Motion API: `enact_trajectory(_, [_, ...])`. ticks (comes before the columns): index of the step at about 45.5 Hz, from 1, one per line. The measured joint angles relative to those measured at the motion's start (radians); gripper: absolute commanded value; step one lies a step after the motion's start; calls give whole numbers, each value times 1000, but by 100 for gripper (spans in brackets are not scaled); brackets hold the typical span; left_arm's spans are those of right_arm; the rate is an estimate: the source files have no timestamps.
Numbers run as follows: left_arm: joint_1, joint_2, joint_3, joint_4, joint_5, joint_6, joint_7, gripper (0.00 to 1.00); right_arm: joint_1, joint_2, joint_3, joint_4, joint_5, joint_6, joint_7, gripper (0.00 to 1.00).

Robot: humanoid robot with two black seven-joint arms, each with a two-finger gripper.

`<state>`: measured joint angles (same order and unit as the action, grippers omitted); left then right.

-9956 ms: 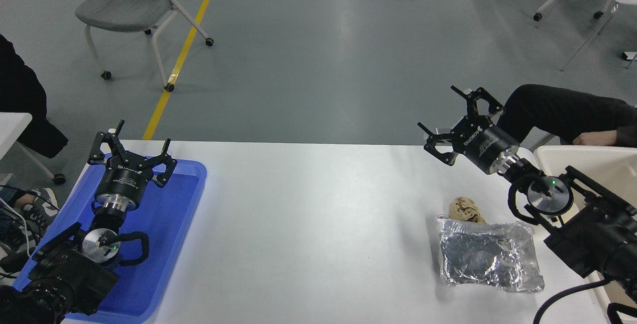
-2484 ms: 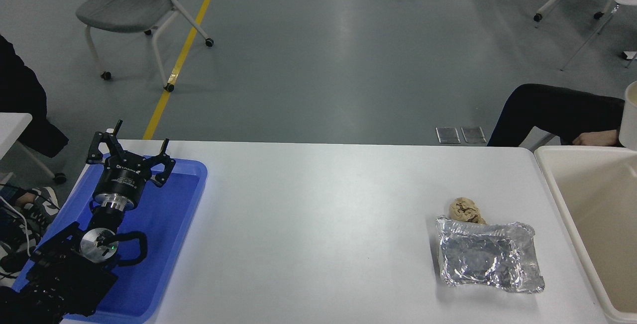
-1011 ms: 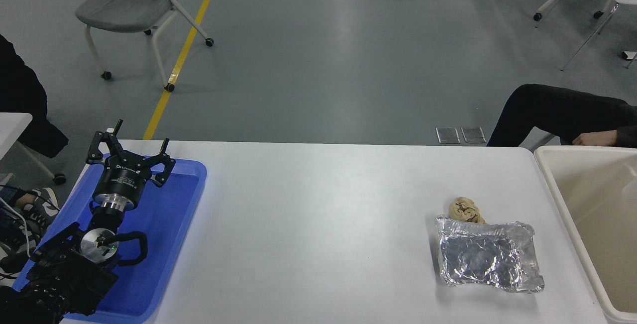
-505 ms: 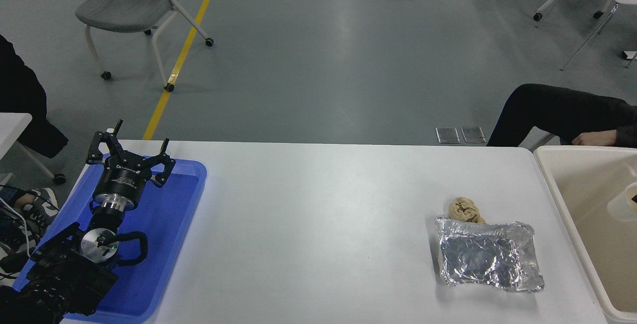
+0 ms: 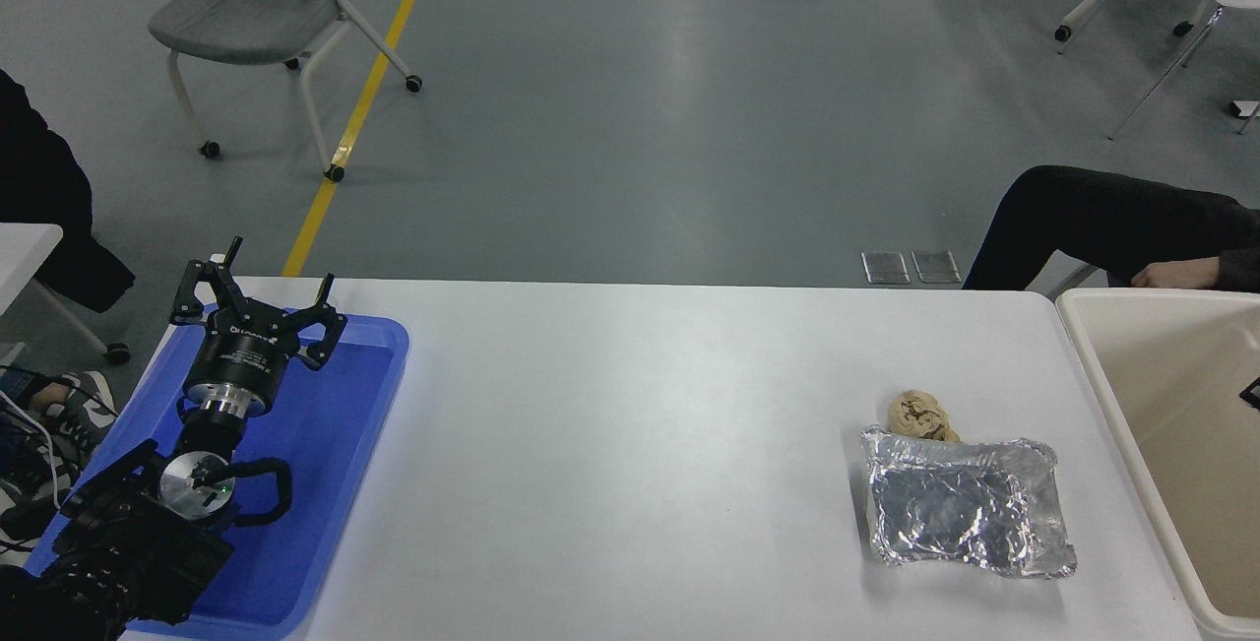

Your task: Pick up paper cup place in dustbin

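Observation:
The paper cup is out of view. The dustbin (image 5: 1132,295) is a large cream-beige bin at the table's right end, cut off by the picture's right edge, and the part of its inside that shows is bare. Only a small black sliver of my right gripper (image 5: 1252,391) shows at the right edge, over the dustbin. I cannot tell whether it holds anything. My left gripper (image 5: 258,298) is open and empty, parked over the blue tray at the lower left.
A crumpled brown paper ball (image 5: 922,415) and a crinkled silver foil bag (image 5: 965,506) lie on the white table (image 5: 630,444) left of the dustbin. A shallow blue tray (image 5: 335,444) lies at the left. A person's leg (image 5: 1102,218) and hand (image 5: 1162,275) are beyond the far right corner.
Half a second ago the paper cup showed at the right edge inside the dustbin. Now it is gone from view and only a black sliver of the right gripper shows there.

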<state>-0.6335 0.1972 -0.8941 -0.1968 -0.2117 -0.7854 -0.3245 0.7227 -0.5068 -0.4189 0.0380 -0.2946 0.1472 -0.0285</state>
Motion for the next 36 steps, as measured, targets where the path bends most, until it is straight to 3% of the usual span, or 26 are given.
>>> enact_trajectory(10, [0,-1,1,0,0,0,1,100,125,-48,-67,142,-36,9,1,100])
enact_trajectory(23, [-1,-3,1,-1,0,0,2,100,473,-190,-247,554,-164,14,0,100])
enact_trajectory(36, [-2,-4,1,0,0,0,2,100,853,-192,-569,906,-247,69,1,100])
